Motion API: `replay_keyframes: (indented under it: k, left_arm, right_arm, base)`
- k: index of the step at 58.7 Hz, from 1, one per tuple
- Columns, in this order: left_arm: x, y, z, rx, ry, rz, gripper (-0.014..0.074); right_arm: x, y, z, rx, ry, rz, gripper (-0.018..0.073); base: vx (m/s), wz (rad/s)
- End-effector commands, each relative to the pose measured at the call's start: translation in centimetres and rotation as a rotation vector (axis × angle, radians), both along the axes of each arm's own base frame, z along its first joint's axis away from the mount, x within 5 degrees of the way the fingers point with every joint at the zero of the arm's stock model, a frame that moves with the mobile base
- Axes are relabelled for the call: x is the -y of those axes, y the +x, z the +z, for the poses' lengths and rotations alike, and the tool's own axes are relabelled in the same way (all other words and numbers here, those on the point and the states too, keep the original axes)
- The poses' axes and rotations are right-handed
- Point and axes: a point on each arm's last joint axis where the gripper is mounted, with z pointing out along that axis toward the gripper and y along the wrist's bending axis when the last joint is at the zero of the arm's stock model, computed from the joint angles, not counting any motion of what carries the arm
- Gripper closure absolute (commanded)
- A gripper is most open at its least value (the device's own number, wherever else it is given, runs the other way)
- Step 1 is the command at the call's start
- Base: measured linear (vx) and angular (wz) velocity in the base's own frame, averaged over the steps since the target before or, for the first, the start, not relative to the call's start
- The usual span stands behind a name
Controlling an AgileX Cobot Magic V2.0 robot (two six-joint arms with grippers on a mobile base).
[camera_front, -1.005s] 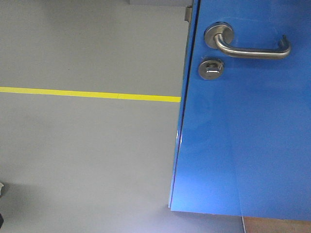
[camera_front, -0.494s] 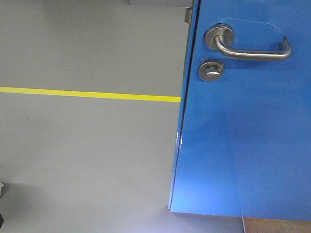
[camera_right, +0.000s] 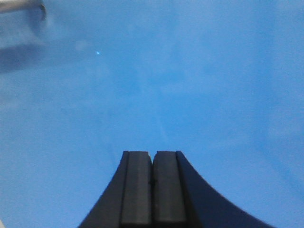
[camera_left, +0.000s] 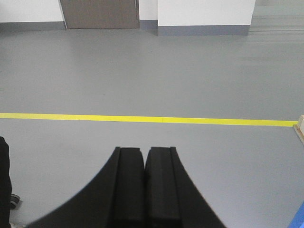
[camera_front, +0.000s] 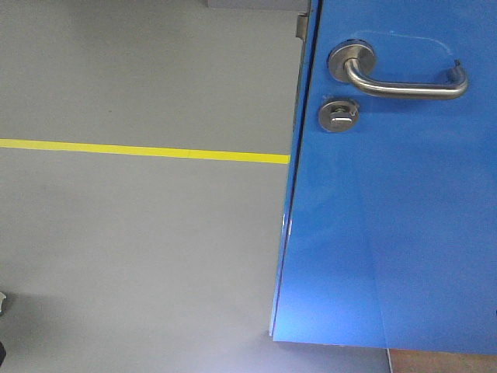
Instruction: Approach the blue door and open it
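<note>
The blue door (camera_front: 388, 225) fills the right half of the front view, its edge toward the left. Its silver lever handle (camera_front: 404, 81) sits near the top, with the round thumb-turn lock (camera_front: 338, 115) just below. A metal latch plate (camera_front: 300, 25) shows on the door edge at the top. My left gripper (camera_left: 144, 152) is shut and empty, pointing over grey floor. My right gripper (camera_right: 152, 154) is shut and empty, facing the blue door (camera_right: 156, 80) up close. The tip of the handle (camera_right: 21, 7) shows at the top left of the right wrist view.
Grey floor (camera_front: 140, 249) lies left of the door, crossed by a yellow line (camera_front: 140, 150). The left wrist view shows the yellow line (camera_left: 142, 119), a far white wall (camera_left: 204, 12) and a brown door (camera_left: 99, 13). A wooden edge (camera_left: 299, 133) sits at the right.
The door handle and lock have shifted slightly right and down in the front view. The grippers are not seen in the earlier frames.
</note>
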Motion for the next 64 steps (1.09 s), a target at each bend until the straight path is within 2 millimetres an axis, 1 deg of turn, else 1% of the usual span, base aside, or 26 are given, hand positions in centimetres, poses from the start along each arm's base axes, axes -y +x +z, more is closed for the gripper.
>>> replay_keyframes:
  k: [1, 8, 64]
  left_arm:
    - [0.07, 0.04, 1.52, 0.117, -0.005, -0.007, 0.0524]
    - [0.07, 0.04, 1.52, 0.117, -0.005, -0.007, 0.0524]
    - [0.07, 0.04, 1.52, 0.117, -0.005, -0.007, 0.0524]
  right_arm:
    - [-0.3, -0.05, 1.34, 0.142, -0.105, 0.051, 0.0551]
    - [-0.62, -0.02, 1.34, 0.145, -0.102, 0.11, 0.0551]
    - [-0.57, -0.01, 1.18, 0.127, -0.096, 0.102, 0.0551]
  base:
    - [0.0, 0.0]
    - [0.0, 0.0]
    - [0.0, 0.0]
